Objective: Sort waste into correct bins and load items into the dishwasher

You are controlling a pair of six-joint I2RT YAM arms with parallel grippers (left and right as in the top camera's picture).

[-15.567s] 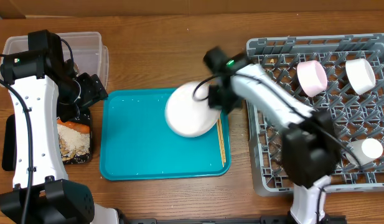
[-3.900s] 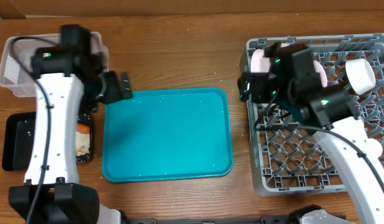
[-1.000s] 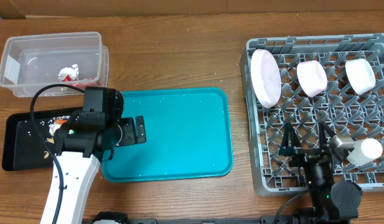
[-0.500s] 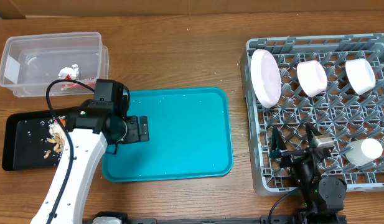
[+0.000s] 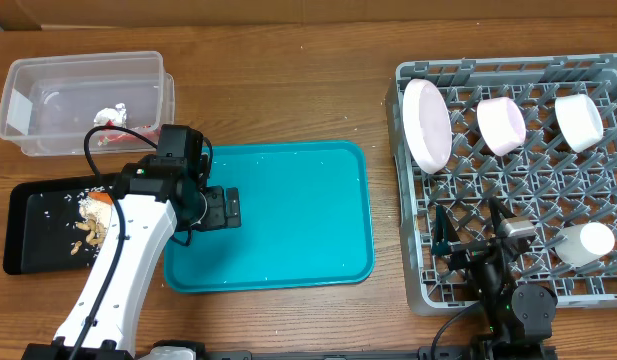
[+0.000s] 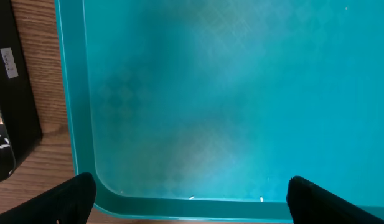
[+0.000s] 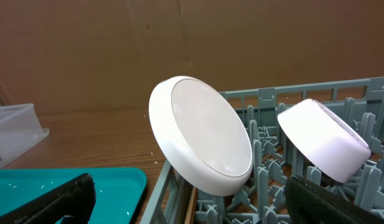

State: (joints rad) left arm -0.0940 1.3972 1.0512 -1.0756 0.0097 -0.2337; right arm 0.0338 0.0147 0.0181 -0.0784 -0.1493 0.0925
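My left gripper (image 5: 228, 208) hangs over the teal tray (image 5: 308, 230). My right gripper (image 5: 468, 236) is over the dish rack (image 5: 409, 250) right of it. Both are spread wide, empty. The plate (image 5: 426, 124) is racked. I'd lift slowly, straight up.

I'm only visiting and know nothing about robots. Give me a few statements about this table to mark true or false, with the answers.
1. The white plate stands on edge in the grey rack. True.
2. A bowl sits on the teal tray. False: the bowl beside the plate and the corner bowl are both in the rack, and no dish is on the tray.
3. The left gripper clutches a wrapper. False: it is open and holds nothing, over the tray's edge.
4. Crumpled wrappers lie in the clear tub. True.
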